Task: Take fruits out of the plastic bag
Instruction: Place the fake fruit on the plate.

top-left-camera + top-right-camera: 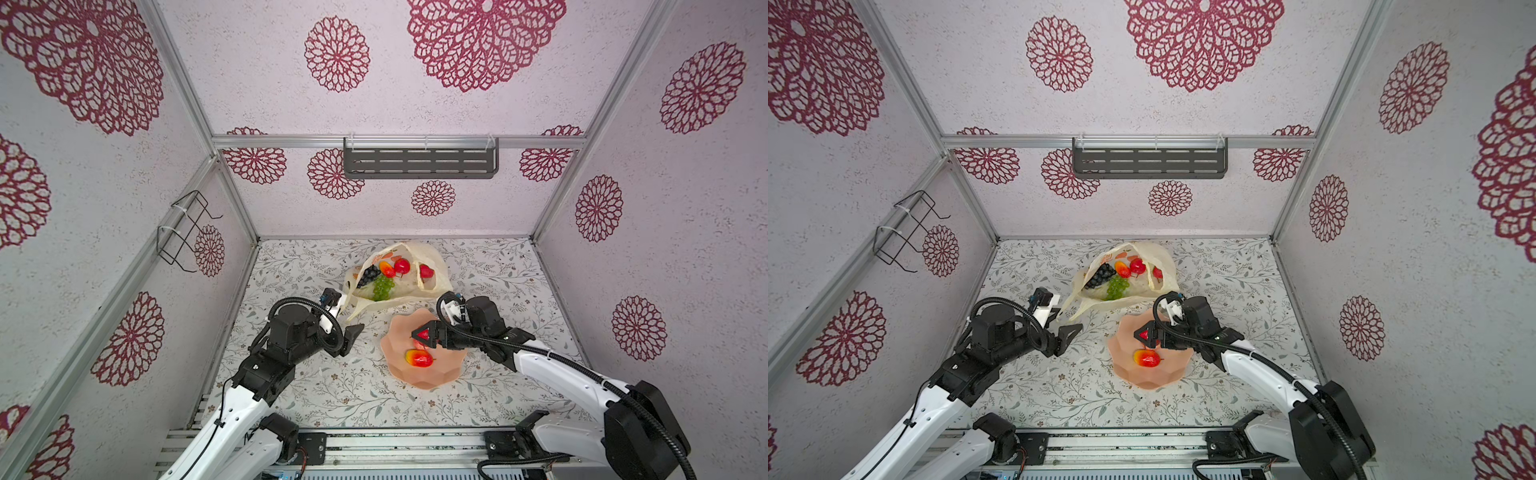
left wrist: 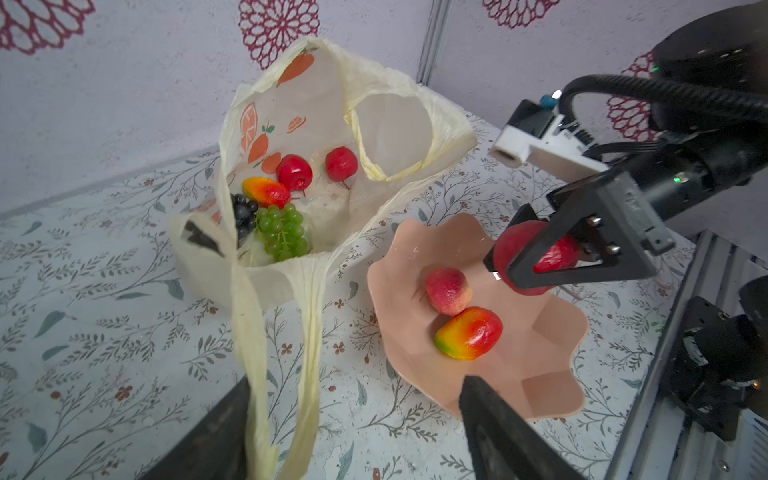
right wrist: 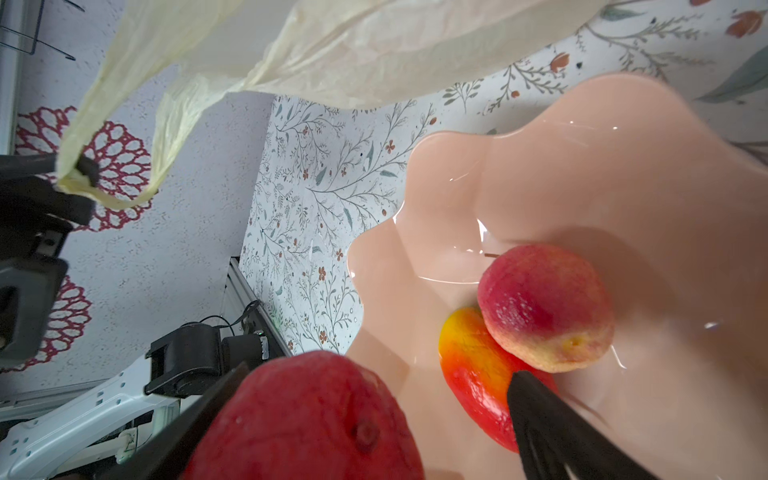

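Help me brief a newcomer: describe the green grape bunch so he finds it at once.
On the floral table, beyond the peach-pink bowl, lies an open cream plastic bag. Inside it, the green grape bunch sits beside a dark purple bunch; it is the only green fruit there.

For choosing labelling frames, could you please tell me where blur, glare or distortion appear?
In both top views, wide-lens distortion splays the aluminium frame rails; light even. Right wrist view: the round red toy fruit nearest the lens is soft; glare streaks the glossy peach-pink scalloped bowl. Left wrist view: the crinkly cream-yellow plastic bag is sharp, the left gripper blurred.
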Robot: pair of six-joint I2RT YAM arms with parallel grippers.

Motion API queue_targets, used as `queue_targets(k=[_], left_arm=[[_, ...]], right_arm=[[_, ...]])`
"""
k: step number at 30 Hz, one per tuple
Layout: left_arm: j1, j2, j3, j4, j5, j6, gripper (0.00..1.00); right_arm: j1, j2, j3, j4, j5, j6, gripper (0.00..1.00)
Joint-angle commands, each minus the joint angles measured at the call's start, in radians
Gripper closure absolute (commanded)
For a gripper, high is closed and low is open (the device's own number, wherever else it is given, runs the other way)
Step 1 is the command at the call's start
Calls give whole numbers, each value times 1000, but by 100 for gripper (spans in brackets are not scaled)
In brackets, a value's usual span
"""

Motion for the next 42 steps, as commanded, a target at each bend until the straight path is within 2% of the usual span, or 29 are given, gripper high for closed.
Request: queue_targets(k=[1, 6, 9, 11, 14, 20, 28, 42], left_arm=[[-66, -45, 40, -7, -54, -47, 17], [-210, -87, 10, 101, -183, -143, 18], [-343, -66, -53, 241, -316, -167, 18], [-444, -6, -107, 380, -421, -165, 18], [-531, 130, -149, 573, -511, -163, 16], [-543, 372, -232, 974, -494, -254, 16], [-544, 516, -263, 1257, -419, -357, 16], [-545, 654, -276, 1379, -431, -415, 19]], right_arm=[[0, -58, 9, 47, 21, 21, 1], [0, -108, -27, 163, 8, 75, 1], [1, -125, -34, 193, -2, 83, 1], [0, -133, -40, 210, -14, 93, 1], [0, -132, -47, 226, -34, 110, 1], [1, -158, -73, 244, -44, 133, 1], [2, -192, -122, 248, -33, 153, 1], [3, -197, -157, 336, -90, 220, 1]])
